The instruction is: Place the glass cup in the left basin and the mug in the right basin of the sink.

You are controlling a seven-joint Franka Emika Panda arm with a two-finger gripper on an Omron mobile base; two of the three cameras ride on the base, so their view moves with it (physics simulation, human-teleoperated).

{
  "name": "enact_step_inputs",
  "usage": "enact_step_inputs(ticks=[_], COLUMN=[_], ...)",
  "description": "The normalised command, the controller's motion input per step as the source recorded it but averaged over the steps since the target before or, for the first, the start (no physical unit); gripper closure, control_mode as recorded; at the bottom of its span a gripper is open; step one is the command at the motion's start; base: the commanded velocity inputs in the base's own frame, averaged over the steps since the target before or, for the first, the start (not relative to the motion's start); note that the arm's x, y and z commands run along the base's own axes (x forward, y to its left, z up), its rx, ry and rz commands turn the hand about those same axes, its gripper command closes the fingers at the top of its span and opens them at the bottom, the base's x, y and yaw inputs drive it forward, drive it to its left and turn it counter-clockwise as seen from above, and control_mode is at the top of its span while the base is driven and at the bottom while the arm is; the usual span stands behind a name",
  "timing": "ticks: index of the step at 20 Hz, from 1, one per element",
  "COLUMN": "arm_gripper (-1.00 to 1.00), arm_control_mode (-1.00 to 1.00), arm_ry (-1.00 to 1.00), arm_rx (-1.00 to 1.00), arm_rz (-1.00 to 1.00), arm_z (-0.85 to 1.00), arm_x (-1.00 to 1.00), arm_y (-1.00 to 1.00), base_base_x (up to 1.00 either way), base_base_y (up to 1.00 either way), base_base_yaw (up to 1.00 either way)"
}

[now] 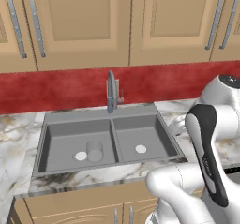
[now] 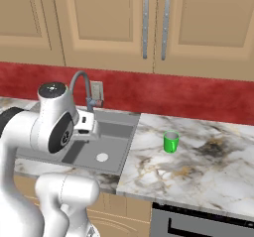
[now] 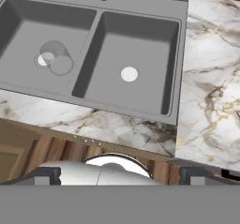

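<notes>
Glass cup [image 1: 94,150]: upright in the left basin [image 1: 61,145], just beside its drain.
Mug [image 2: 171,142]: upright on the counter [image 2: 198,166], right of the sink [image 3: 140,17], seen from the right base camera.
Right basin [image 3: 140,59]: holds only its drain.
Gripper [image 3: 119,174]: jaws spread wide, holding nothing, above the sink's front edge.

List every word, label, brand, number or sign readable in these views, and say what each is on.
None: no readable text in any view.
mug: plain green, no print.
glass cup: clear, unmarked.
sink and faucet: plain grey, no brand mark.
cabinet doors: plain wood with metal handles, no labels.
robot arm: faint small marks on its dark strip, too small and blurred to read.
</notes>
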Motion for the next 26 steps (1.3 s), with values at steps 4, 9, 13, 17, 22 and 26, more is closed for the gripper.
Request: enact_step_inputs(ticks=[4, 9, 13, 17, 22, 26], arm_gripper=[-1.0, -1.0, -1.0, -1.0, -1.0, -1.0], arm_control_mode=[-1.0, -1.0, -1.0, -1.0, -1.0, -1.0], arm_ry=[0.0, 0.0, 0.0, 0.0, 0.0, 0.03], arm_rx=[0.0, 0.0, 0.0, 0.0, 0.0, 0.0], arm_rz=[0.0, 0.0, 0.0, 0.0, 0.0, 0.0], arm_z=[0.18, 0.14, 0.12, 0.07, 0.01, -0.02], arm_x=[-0.08, -0.02, 0.0, 0.0, 0.03, 0.13], arm_y=[-0.51, -0.49, -0.48, -0.48, -0.46, -0.42], base_base_x=[0.0, 0.0, 0.0, 0.0, 0.0, 0.0], base_base_y=[0.0, 0.0, 0.0, 0.0, 0.0, 0.0], base_base_yaw=[0.0, 0.0, 0.0, 0.0, 0.0, 0.0])
